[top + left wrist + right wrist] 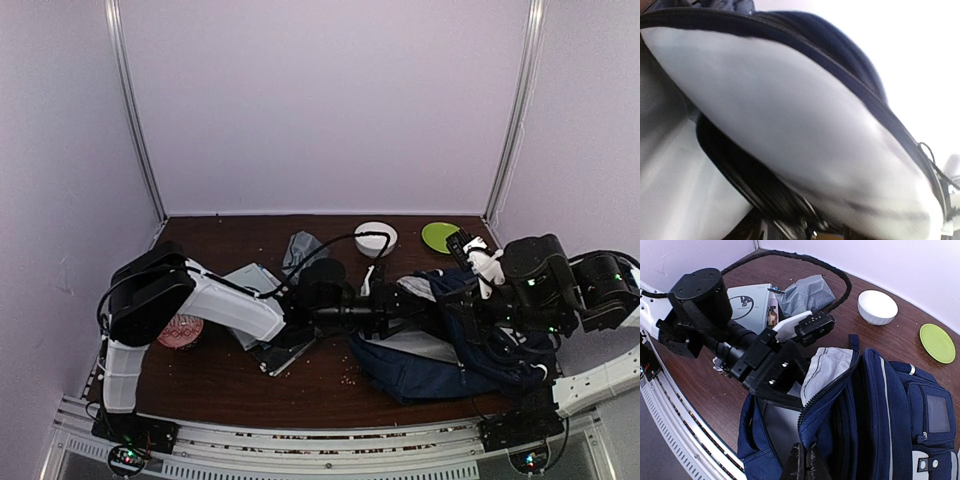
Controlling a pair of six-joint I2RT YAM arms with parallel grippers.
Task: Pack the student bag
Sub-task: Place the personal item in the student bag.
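Observation:
The navy-blue student bag (440, 350) lies at the front right of the table with its main compartment held open; it also shows in the right wrist view (890, 405). My right gripper (807, 462) is shut on the zip edge of the bag's opening and holds it up; it also shows in the top view (462, 295). My left gripper (782, 385) reaches into the opening from the left, its fingertips hidden inside. In the left wrist view the pale grey lining (790, 125) and navy rim (840, 55) show, close up and blurred.
A white bowl (375, 237) and a green plate (438, 236) stand at the back. A grey fabric pouch (300, 248) and a booklet (250, 285) lie left of the bag, under my left arm. A pink round item (180, 330) sits near the left base.

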